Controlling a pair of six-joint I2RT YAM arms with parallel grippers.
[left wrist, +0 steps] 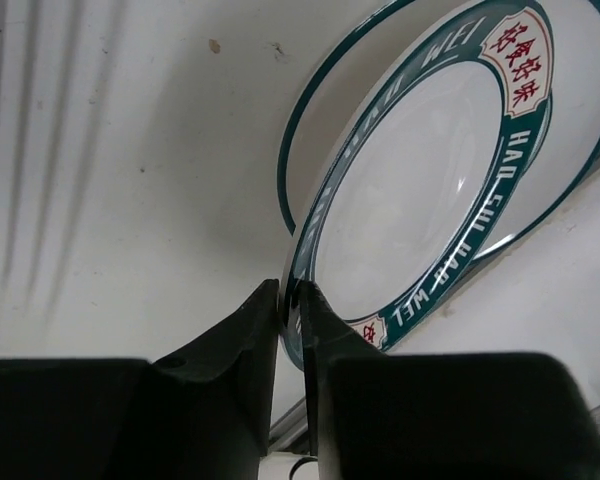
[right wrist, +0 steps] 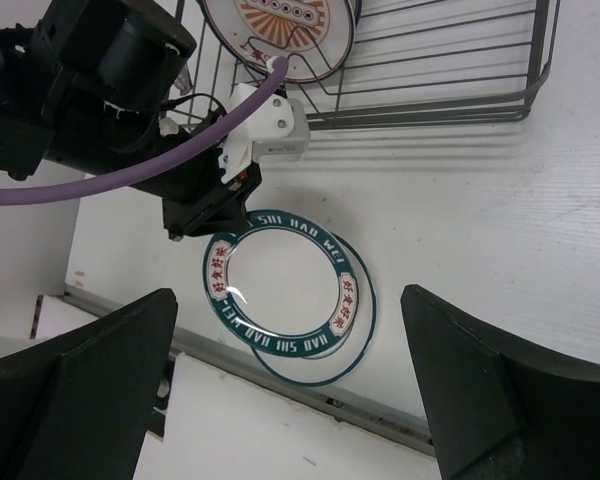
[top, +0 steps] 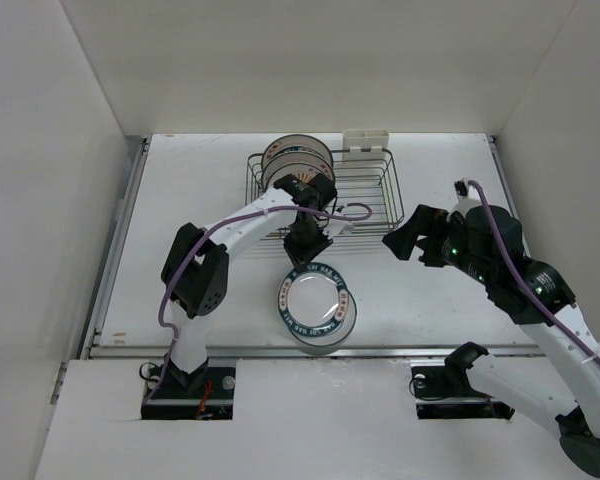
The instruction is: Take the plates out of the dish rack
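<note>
The left gripper has its jaws pinched on the rim of a teal-rimmed plate, which lies askew on a second plate before the dish rack. Retreating before letting go could drag it off. The right gripper gapes wide, empty.

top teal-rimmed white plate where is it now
Top view: the round teal-rimmed white plate rests mid-table on a second one, in front of the dark wire dish rack, far rim in the left gripper.
</note>
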